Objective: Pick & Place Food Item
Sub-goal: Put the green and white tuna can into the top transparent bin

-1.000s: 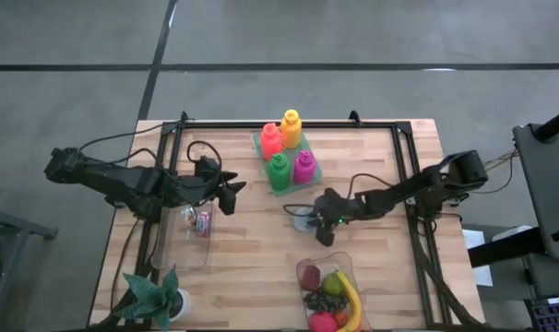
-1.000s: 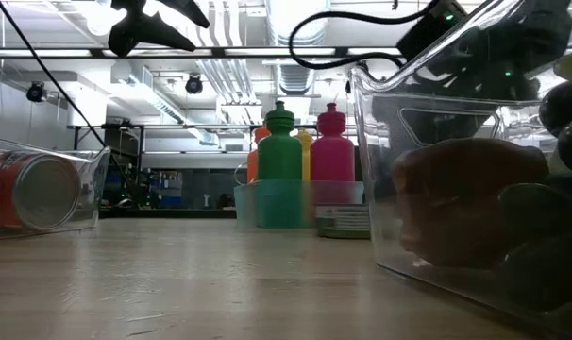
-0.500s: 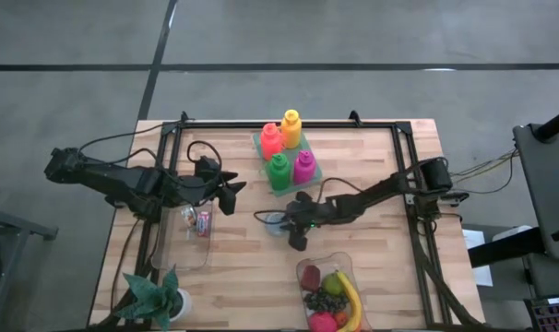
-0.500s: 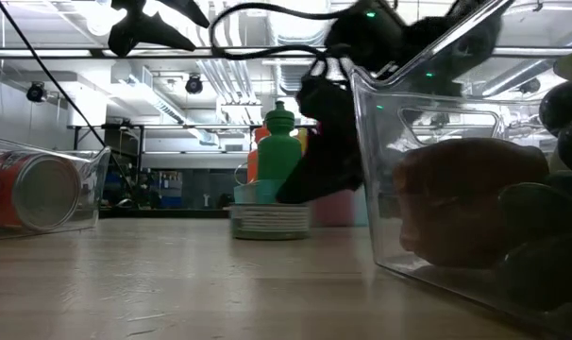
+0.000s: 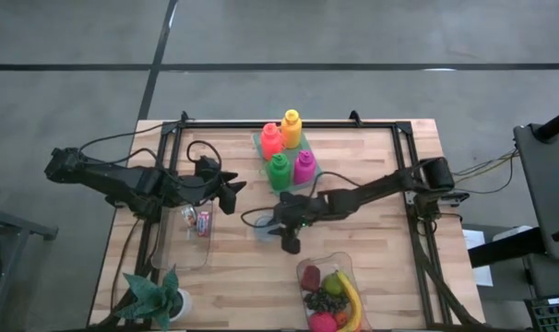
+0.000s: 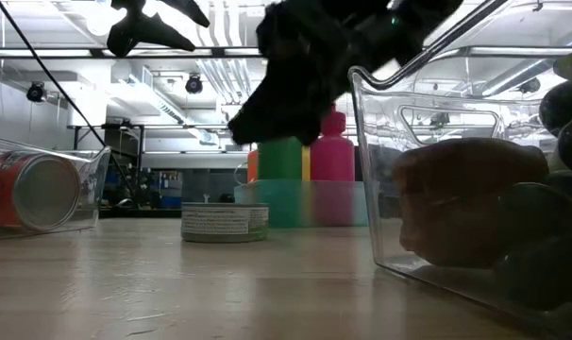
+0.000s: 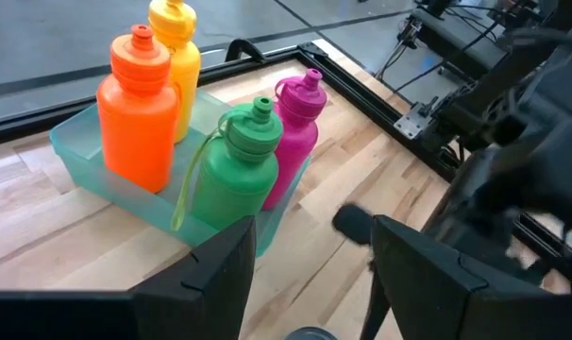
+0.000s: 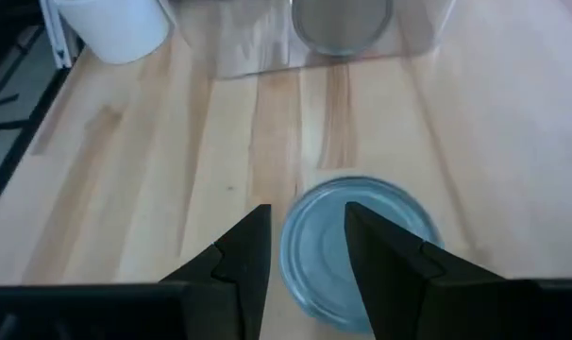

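**Tin can position relative to right gripper**

Tin can (image 8: 354, 247) stands upright on the wooden table (image 5: 372, 166), directly beyond the fingertips of the right gripper (image 5: 281, 226). The fingers are set narrow and hold nothing; the can lies just ahead of the gap, not between the fingers. Left gripper (image 5: 231, 196) hangs above the table, its fingers parted and empty, beside a clear bin (image 5: 183, 249) containing a red can (image 5: 203, 222).

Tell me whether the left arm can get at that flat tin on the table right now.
Probably not cleanly: the flat tin sits just beyond the fingertips of the right gripper. The left gripper hovers nearby, open, but the right arm crowds the approach.
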Available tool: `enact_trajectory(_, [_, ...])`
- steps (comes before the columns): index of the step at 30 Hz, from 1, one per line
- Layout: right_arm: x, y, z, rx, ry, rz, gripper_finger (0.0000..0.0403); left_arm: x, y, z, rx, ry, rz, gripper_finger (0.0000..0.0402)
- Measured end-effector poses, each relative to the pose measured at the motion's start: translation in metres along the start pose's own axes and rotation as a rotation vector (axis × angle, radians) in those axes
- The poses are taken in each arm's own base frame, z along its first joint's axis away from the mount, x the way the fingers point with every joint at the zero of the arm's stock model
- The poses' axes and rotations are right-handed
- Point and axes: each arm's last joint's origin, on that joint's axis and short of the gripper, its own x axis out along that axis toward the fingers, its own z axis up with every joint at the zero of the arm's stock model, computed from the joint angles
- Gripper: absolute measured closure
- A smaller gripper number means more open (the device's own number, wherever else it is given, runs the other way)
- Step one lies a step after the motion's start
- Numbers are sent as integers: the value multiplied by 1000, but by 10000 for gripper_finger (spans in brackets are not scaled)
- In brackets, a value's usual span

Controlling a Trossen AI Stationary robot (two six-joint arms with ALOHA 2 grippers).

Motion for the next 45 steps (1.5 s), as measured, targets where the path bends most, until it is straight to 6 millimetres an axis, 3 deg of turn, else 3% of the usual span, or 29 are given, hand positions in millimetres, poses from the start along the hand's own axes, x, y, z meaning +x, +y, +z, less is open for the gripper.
enact_trajectory(7, [-38,5,15,-49,-30,-8,269,0,0,0,-22,-2,-2,185])
enact_trajectory(13, [-64,1,0,-8,-21,-41,269,1,1,1,-203,-20,20,185])
enact_trajectory(18, [-83,-5,-25,76,13,-78,269,1,2,0,-276,-15,26,185])
enact_trajectory(22, [-94,-8,-39,128,7,-76,269,1,0,2,-504,-30,4,185])
enact_trajectory(29, [-91,-11,-49,167,-1,-74,269,10,1,-17,-591,304,7,185])
enact_trajectory(35, [-77,-12,-52,155,-11,-70,269,41,-4,-42,-550,429,118,185])
enact_trajectory(45, [-50,-19,-76,172,94,-103,269,93,-9,-78,-528,670,171,185])
